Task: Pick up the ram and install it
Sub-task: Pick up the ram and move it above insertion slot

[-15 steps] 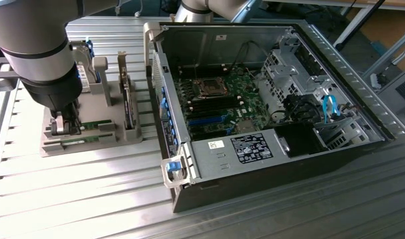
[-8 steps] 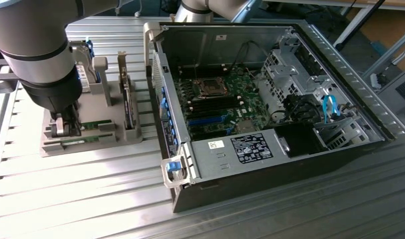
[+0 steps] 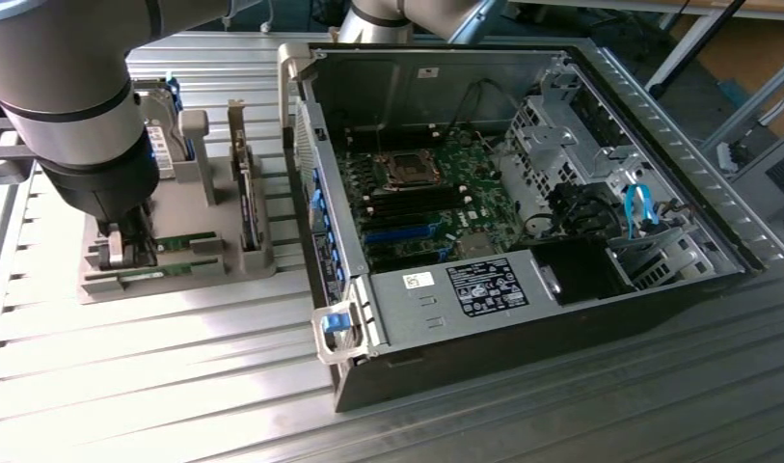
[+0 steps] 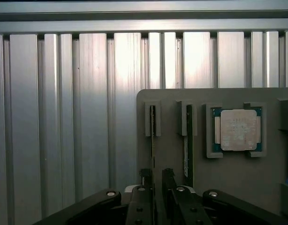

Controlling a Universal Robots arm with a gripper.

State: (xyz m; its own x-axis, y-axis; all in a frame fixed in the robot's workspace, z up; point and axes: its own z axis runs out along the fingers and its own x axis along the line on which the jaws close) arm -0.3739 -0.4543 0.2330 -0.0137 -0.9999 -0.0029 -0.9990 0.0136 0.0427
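1. A slatted aluminium table [image 3: 173, 386] carries everything in the scene.
2. An open computer case [image 3: 405, 309] lies on its side towards the exterior view's right, with its motherboard [image 3: 424, 203] exposed.
3. The robot arm [image 3: 70, 87] reaches down on the exterior view's left, over a grey parts holder [image 4: 238, 183] beside the case.
4. The gripper [image 4: 156, 174] hangs low over the holder, released, its jaws only slightly apart and clamping nothing.
5. The ram [image 4: 153, 133] stands on edge in a slot of the holder, and its near end lies between the two fingers. I cannot tell whether either finger touches it.
6. A second board [image 4: 188, 140] stands on edge in the next slot, just beside the ram.
7. A square silver processor chip [image 4: 238, 130] lies flat in its recess beyond that board.
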